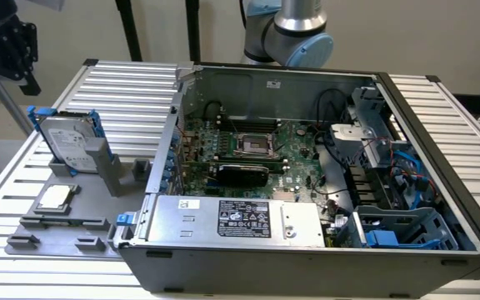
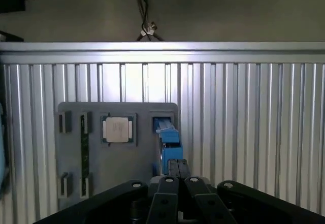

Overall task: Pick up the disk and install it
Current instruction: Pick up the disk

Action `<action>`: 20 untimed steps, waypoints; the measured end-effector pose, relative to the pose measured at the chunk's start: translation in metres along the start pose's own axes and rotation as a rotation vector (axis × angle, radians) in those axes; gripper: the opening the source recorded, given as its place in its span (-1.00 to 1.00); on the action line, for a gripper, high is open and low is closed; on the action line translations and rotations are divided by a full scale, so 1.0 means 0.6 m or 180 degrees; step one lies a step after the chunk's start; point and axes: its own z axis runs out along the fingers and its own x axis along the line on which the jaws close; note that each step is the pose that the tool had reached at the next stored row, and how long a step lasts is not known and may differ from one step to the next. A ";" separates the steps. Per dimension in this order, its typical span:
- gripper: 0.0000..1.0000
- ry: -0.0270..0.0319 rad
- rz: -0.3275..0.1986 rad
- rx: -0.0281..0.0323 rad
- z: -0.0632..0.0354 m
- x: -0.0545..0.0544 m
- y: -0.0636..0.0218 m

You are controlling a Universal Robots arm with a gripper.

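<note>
The disk (image 1: pixel 67 139), a silver-grey drive with a white label in a blue carrier frame, stands upright on its edge in a grey holder on the grey fixture plate (image 1: pixel 57 240), at the exterior view's left. In the wrist view the disk (image 2: pixel 167 140) shows edge-on as a blue strip just beyond the fingertips. My gripper (image 2: pixel 177 169) is shut with nothing between its fingers and hangs above the disk without touching it. A black gripper body (image 1: pixel 7 47) shows high at the exterior view's left, above the plate.
A small square silver CPU chip (image 1: pixel 57 197) (image 2: pixel 118 130) lies on the plate beside the disk. The open computer case (image 1: pixel 307 250) fills the middle, with its motherboard (image 1: pixel 257 150), power supply (image 1: pixel 232 219) and a blue drive cage (image 1: pixel 402 230) at the near right corner.
</note>
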 end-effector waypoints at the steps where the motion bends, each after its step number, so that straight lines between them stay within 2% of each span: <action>1: -0.79 0.0000 -0.0048 0.0000 0.001 0.000 0.000; 7: -0.79 0.0003 -0.0255 -0.0004 0.001 0.000 -0.009; 14: -0.79 0.0001 -0.0199 -0.0003 0.004 0.003 -0.013; 20: -0.79 0.0001 -0.0192 -0.0003 0.007 0.007 -0.007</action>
